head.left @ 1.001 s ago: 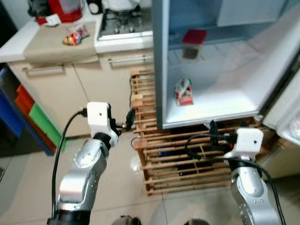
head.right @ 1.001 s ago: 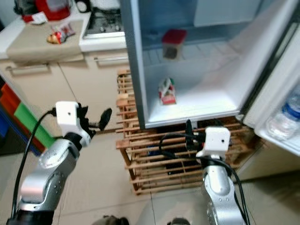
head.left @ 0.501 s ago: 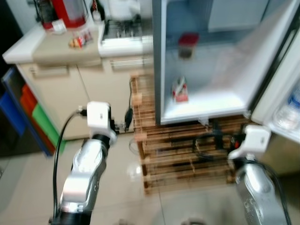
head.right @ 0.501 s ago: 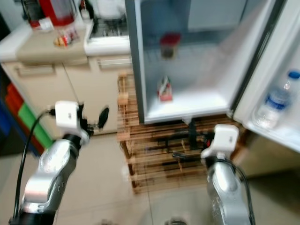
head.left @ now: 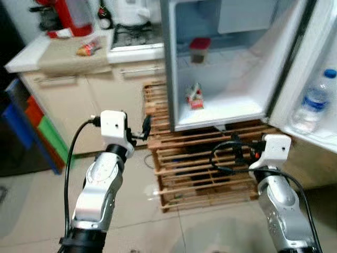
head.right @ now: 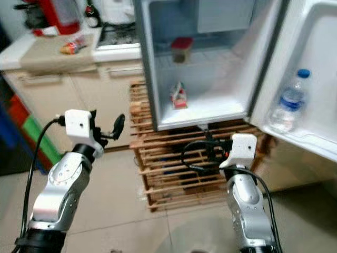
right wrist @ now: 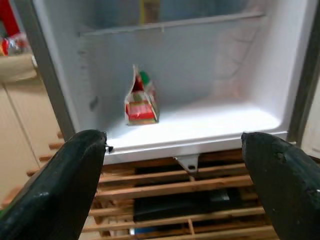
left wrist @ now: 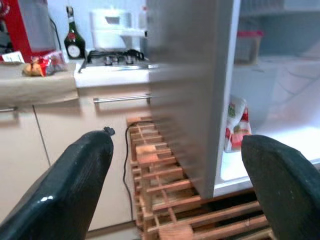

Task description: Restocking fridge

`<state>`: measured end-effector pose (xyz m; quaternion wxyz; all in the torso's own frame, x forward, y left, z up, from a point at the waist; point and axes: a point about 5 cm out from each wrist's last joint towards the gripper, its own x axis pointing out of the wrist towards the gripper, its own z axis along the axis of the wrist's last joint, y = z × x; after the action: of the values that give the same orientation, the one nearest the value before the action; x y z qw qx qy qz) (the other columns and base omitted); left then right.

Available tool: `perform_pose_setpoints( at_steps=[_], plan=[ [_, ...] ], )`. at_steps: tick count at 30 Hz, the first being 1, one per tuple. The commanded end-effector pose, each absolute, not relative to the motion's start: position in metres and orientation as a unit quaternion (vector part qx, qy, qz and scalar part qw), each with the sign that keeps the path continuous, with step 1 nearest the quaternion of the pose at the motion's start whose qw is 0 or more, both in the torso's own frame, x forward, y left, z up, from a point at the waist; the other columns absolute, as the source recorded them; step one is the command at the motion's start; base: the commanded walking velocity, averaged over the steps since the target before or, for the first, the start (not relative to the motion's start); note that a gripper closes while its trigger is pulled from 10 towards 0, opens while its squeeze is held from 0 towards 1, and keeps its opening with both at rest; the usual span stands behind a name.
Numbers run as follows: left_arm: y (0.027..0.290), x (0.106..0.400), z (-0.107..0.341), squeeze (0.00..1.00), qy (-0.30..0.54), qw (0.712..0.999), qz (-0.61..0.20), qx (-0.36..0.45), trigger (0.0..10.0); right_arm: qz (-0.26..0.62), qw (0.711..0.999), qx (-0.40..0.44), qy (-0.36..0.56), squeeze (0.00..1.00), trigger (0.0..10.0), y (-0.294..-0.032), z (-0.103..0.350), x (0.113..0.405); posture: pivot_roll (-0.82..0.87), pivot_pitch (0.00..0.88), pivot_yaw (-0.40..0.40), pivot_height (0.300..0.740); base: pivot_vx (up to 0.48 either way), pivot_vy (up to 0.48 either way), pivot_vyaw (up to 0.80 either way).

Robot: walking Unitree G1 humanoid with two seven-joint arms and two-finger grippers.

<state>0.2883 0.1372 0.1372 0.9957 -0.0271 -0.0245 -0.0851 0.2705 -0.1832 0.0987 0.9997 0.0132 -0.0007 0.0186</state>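
Note:
The fridge [head.left: 168, 63] stands open in front of me. A red, white and green carton [head.left: 195, 97] stands on its bottom shelf, and a red-lidded container [head.left: 199, 50] sits on the shelf above. A water bottle [head.left: 314, 103] stands in the door shelf at right. A snack packet [head.left: 88, 48] lies on the counter at far left. My left gripper [head.left: 145, 126] hangs open and empty, left of the fridge's side wall. My right gripper [head.left: 235, 143] is open and empty, low before the fridge's bottom edge, with the carton [right wrist: 141, 102] ahead of its fingers [right wrist: 75, 185].
A wooden slat rack [head.left: 200, 163] sits under the fridge. The counter [head.left: 58, 58] at left carries a red appliance [head.left: 73, 13], a dark bottle [head.left: 103, 18], a white kettle [head.left: 131, 10] and a hob [head.left: 134, 34]. Coloured crates [head.left: 31, 126] stand at far left. Tiled floor lies below.
The camera has pulled back, so the fridge looks smaller and its door with the water bottle has come further into view. Both grippers stay open and empty.

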Motion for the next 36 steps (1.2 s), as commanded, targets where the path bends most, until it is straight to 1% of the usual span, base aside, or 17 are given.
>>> perform_pose_setpoints(
  at_steps=[1, 13, 19, 22, 28, 30, 32, 33, 34, 35, 36],
  plan=[
    [0.136, 0.291, 0.142, 0.00, -0.035, 0.995, -0.093, -0.021, 10.0, 0.019, 1.000, 0.012, 0.011, 0.00, 10.0, -0.183, 0.093, 0.268, -0.12, 0.000, 0.085, 0.740, 0.000, -0.480, 0.00],
    [0.131, 0.291, 0.141, 0.00, -0.033, 0.993, -0.115, -0.023, 10.0, 0.018, 1.000, 0.004, 0.024, 0.00, 10.0, -0.183, 0.084, 0.257, -0.13, 0.000, 0.105, 0.740, 0.000, -0.480, 0.00],
    [0.128, 0.290, 0.141, 0.00, -0.036, 0.991, -0.126, -0.025, 10.0, 0.020, 0.999, -0.005, 0.038, 0.00, 10.0, -0.188, 0.077, 0.251, -0.14, 0.000, 0.104, 0.740, 0.000, -0.480, 0.00],
    [0.127, 0.290, 0.141, 0.00, -0.036, 0.991, -0.127, -0.024, 10.0, 0.027, 0.998, -0.013, 0.054, 0.00, 10.0, -0.193, 0.070, 0.245, -0.14, 0.000, 0.101, 0.740, 0.000, -0.480, 0.00],
    [0.128, 0.291, 0.138, 0.00, -0.030, 0.991, -0.129, -0.027, 10.0, 0.028, 0.990, -0.044, 0.131, 0.00, 10.0, -0.214, 0.037, 0.222, -0.15, 0.000, 0.108, 0.740, 0.000, -0.480, 0.00],
    [0.127, 0.291, 0.138, 0.00, -0.030, 0.991, -0.129, -0.026, 10.0, 0.022, 0.984, -0.068, 0.165, 0.00, 10.0, -0.222, 0.024, 0.215, -0.15, 0.000, 0.108, 0.740, 0.000, -0.480, 0.00],
    [0.129, 0.292, 0.136, 0.00, -0.021, 0.991, -0.128, -0.034, 10.0, 0.036, 0.961, -0.104, 0.253, 0.00, 10.0, -0.229, -0.003, 0.198, -0.15, 0.000, 0.112, 0.740, 0.000, 0.000, 0.00],
    [0.129, 0.293, 0.134, 0.00, -0.014, 0.991, -0.127, -0.036, 10.0, 0.042, 0.945, -0.125, 0.298, 0.00, 10.0, -0.233, -0.015, 0.189, -0.15, 0.000, 0.112, 0.740, 0.000, 0.000, 0.00],
    [0.130, 0.294, 0.132, 0.00, -0.009, 0.991, -0.126, -0.038, 10.0, 0.041, 0.933, -0.142, 0.327, 0.00, 10.0, -0.238, -0.023, 0.182, -0.15, 0.000, 0.112, 0.740, 0.000, 0.000, 0.00],
    [0.132, 0.295, 0.129, 0.00, -0.003, 0.992, -0.124, -0.037, 10.0, 0.022, 0.926, -0.148, 0.345, 0.00, 10.0, -0.246, -0.029, 0.176, -0.15, 0.000, 0.113, 0.740, 0.000, 0.000, 0.00],
    [0.137, 0.300, 0.119, 0.00, 0.026, 0.993, -0.113, -0.018, 10.0, -0.025, 0.916, -0.161, 0.365, 0.00, 10.0, -0.265, -0.033, 0.170, -0.15, 0.000, 0.113, 0.740, 0.000, 0.000, 0.00]
  ],
)
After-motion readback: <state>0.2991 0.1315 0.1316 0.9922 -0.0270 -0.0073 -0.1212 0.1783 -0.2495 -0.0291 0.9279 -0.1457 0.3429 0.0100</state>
